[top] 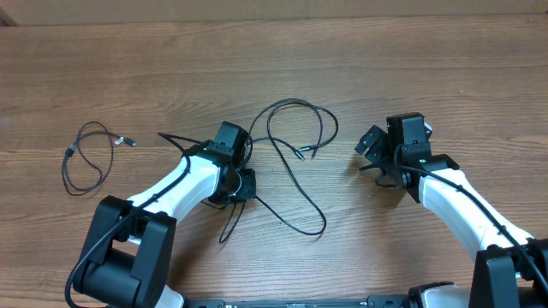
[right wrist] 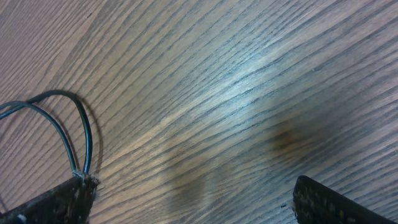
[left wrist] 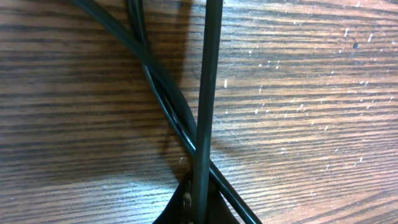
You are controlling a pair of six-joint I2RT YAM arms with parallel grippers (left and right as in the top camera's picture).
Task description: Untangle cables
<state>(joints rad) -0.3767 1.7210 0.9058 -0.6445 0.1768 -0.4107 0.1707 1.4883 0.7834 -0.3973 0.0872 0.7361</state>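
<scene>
A small separate cable (top: 88,156) is lying coiled well to the left of the left gripper's fingers, touching nothing else. The left gripper (top: 241,182) is being held low over the wooden table (top: 282,51), its fingers pinched shut on the tangled cables (top: 291,102); three strands are seen crossing just ahead of the fingertips in the left wrist view. A wide loop is sprawling between the two grippers. The right gripper (top: 378,158) is being held with its fingers (right wrist: 339,200) spread wide and nothing between them; one bend of cable is lying just beside a fingertip.
</scene>
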